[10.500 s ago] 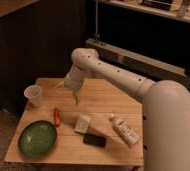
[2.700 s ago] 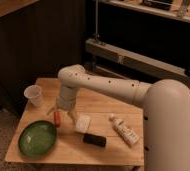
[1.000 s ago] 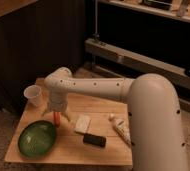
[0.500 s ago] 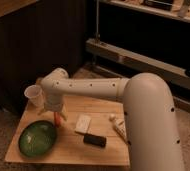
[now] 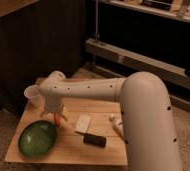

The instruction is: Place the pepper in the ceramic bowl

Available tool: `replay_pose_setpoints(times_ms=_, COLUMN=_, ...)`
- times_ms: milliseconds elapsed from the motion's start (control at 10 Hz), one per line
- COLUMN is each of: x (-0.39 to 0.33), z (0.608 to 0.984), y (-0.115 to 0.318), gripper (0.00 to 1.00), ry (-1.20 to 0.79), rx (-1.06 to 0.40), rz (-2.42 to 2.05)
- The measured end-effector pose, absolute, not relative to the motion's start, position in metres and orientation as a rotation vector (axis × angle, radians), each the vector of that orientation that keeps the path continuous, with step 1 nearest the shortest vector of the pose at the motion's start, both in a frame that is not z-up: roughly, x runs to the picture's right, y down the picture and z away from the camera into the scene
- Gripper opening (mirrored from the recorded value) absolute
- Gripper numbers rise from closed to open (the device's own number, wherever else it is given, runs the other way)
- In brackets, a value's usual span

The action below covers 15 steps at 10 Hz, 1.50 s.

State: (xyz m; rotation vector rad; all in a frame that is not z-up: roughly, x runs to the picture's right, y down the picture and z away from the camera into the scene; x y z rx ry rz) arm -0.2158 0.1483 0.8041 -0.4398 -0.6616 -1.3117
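The small red-orange pepper (image 5: 58,119) lies on the wooden table (image 5: 98,152), just right of the bowl's far rim. The green ceramic bowl (image 5: 37,138) sits at the table's front left. My gripper (image 5: 55,112) is low over the pepper, directly on top of it, and hides its upper part. Only the pepper's lower end shows below the gripper. The white arm reaches in from the right across the table.
A translucent white cup (image 5: 33,95) stands at the back left, close to my wrist. A flat white packet (image 5: 83,123), a black rectangular object (image 5: 95,140) and a white bottle (image 5: 117,125) lie right of the pepper. A dark wall is behind.
The arm has swung left and come down from above the table's middle until the gripper sits over the pepper. The pepper and bowl stay where they were.
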Motion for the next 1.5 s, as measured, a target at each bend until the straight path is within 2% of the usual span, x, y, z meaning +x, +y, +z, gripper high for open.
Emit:
replay_pose_setpoints(times_ms=200, x=-0.214, z=0.832, y=0.148, gripper=0.80, ry=-0.658, rx=-0.394, rz=-1.336)
replay_pose_setpoints(times_ms=600, x=-0.201, z=0.862, y=0.144, gripper=0.80, ry=-0.742, rx=-0.316, rz=-1.319)
replay_pose_setpoints(times_ms=1500, x=-0.230, z=0.869, y=0.138, gripper=0.80, ry=-0.761, rx=-0.379, rz=-1.371)
